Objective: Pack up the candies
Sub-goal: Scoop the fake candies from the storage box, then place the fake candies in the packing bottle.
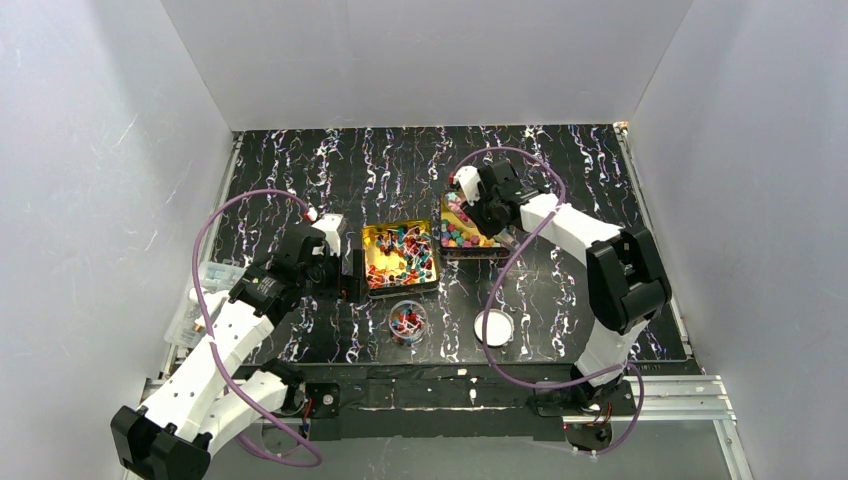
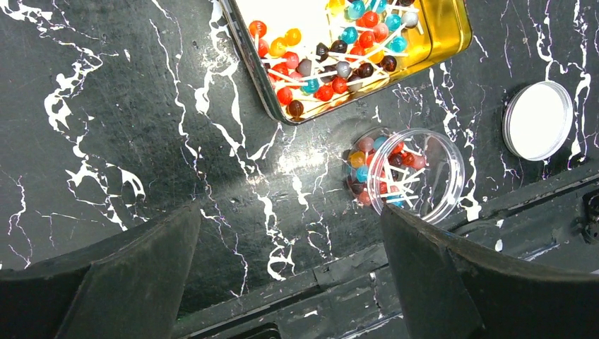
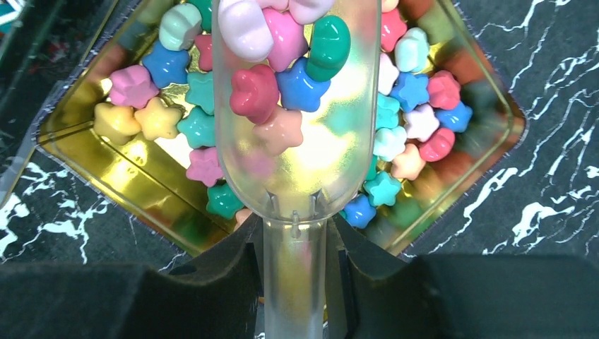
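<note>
Mid-task, packing partly done. The right claw [image 3: 297, 272] is clamped on the handle of a clear plastic scoop [image 3: 297, 162]. The scoop carries a load of star candies [image 3: 282, 78] and hangs over the gold tin of stars [image 3: 131, 169], not yet moved off toward the jar. Lots more star candies are loose in that tin.

The left claw [image 2: 289, 219] is spread wide and holds nothing. It hovers over the desk [image 2: 127, 127], near the small clear round jar [image 2: 446, 189].

The jar already has a bunch of lollipops [image 2: 378, 169] in it, sticks pointing all ways. It looks to hold only lollipops, no stars, but the glare on the plastic makes that hard to confirm. The second gold tin [image 2: 452, 35], just behind the jar, holds many lollipops too.

The round white lid [image 2: 538, 120] lies flat on the desk beside the jar, not on it.

Left to do, by my read: carry the scoop to the jar, tip the stars in, maybe top up, then put the lid on.
</note>
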Controlling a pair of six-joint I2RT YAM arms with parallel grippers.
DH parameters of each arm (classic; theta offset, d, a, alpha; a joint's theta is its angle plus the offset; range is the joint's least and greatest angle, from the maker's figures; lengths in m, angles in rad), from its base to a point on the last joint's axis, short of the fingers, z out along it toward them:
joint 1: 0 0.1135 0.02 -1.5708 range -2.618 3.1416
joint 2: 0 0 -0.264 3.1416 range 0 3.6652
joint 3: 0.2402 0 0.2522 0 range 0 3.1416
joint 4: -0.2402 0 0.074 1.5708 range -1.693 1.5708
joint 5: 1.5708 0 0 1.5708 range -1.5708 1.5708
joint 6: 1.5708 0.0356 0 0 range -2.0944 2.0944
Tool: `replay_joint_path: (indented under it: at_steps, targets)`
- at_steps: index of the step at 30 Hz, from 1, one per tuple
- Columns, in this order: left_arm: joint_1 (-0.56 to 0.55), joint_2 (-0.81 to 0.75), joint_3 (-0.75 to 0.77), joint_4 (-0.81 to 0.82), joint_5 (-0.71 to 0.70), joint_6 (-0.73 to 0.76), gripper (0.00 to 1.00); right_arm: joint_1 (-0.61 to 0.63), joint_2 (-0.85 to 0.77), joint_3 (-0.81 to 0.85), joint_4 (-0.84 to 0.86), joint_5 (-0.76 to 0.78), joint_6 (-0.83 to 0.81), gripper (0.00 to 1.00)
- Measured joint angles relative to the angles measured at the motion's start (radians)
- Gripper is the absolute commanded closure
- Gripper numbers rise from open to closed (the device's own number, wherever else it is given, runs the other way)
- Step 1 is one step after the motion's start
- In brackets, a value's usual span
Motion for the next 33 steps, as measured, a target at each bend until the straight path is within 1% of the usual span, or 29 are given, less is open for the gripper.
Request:
replay_joint_path:
  at_steps: [11,16,20,27,33]
  targets:
    - [0.0,-0.011,0.0,0.0,-0.015,0.0,0.02,0.0,-0.166,-0.033,0.0,-0.02,0.009,0.99]
    - [0.0,-0.03,0.0,0.0,-0.018,0.0,0.02,0.017,-0.261,-0.051,-0.037,-0.012,0.026,0.99]
    - [0.0,-0.041,0.0,0.0,-0.018,0.0,0.02,0.069,-0.322,-0.053,-0.085,0.023,0.036,0.99]
    - [0.0,-0.072,0.0,0.0,-0.021,-0.005,0.02,0.241,-0.414,-0.052,-0.194,0.105,0.089,0.99]
    - [0.0,-0.104,0.0,0.0,-0.055,-0.014,0.02,0.354,-0.462,-0.043,-0.317,0.157,0.163,0.99]
